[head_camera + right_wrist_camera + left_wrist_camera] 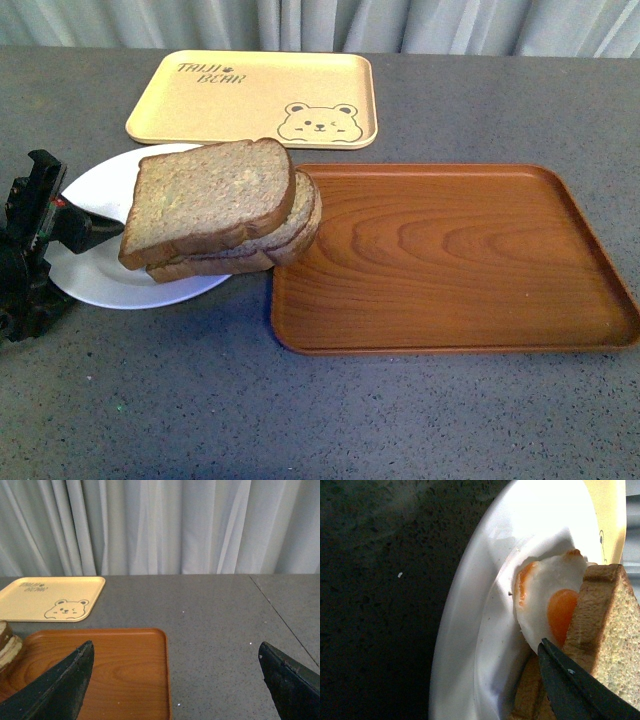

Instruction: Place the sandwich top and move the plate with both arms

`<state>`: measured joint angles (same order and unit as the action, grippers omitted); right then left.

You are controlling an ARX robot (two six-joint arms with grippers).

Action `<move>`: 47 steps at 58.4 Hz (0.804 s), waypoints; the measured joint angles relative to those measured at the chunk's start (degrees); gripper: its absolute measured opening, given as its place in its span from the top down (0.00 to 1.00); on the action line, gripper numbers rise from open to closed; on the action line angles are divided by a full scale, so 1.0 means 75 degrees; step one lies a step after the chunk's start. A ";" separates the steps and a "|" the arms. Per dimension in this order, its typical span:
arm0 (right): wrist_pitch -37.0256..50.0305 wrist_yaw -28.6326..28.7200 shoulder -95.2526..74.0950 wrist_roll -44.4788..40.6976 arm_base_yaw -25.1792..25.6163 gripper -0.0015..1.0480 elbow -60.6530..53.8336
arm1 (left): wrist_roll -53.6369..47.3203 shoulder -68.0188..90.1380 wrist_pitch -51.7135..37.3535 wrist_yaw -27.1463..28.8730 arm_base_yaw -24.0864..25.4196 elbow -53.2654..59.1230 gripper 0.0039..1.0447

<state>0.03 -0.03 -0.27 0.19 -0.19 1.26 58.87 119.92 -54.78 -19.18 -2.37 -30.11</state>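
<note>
The white plate (95, 285) lies at the left, its right side reaching the wooden tray's left edge. On it sits a sandwich with the squarish brown sandwich top (210, 192) lying over a lower slice. My left gripper (98, 228) is shut on the plate's left rim. In the left wrist view the plate (470, 630) holds a fried egg (545, 595) under the top slice (615, 635), with one black finger (570, 685) over it. My right gripper (175, 680) is open and empty short of the wooden tray's far right corner; it is out of the front view.
A brown wooden tray (450, 260) lies at the centre right, also in the right wrist view (125, 670). A beige bear-print tray (255, 95) lies behind it. Grey curtains hang beyond the table's back edge.
</note>
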 joint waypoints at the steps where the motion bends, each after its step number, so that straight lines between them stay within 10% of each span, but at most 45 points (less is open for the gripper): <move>1: 0.0000 0.0000 0.0000 0.0000 0.0000 0.09 0.0003 | 0.0003 0.0000 0.0000 -0.0006 -0.0006 0.0003 0.63; 30: 0.0000 0.0000 0.0000 0.0000 0.0000 0.09 0.0003 | 0.0017 0.0119 -0.0428 -0.0087 -0.0017 0.0111 0.98; 47: 0.0000 0.0000 0.0000 0.0000 0.0000 0.09 0.0003 | 0.0087 0.0184 -0.0708 -0.0157 -0.0020 0.0178 0.98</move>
<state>0.03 -0.03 -0.27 0.19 -0.19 1.28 59.53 121.30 -60.10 -20.36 -2.52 -28.77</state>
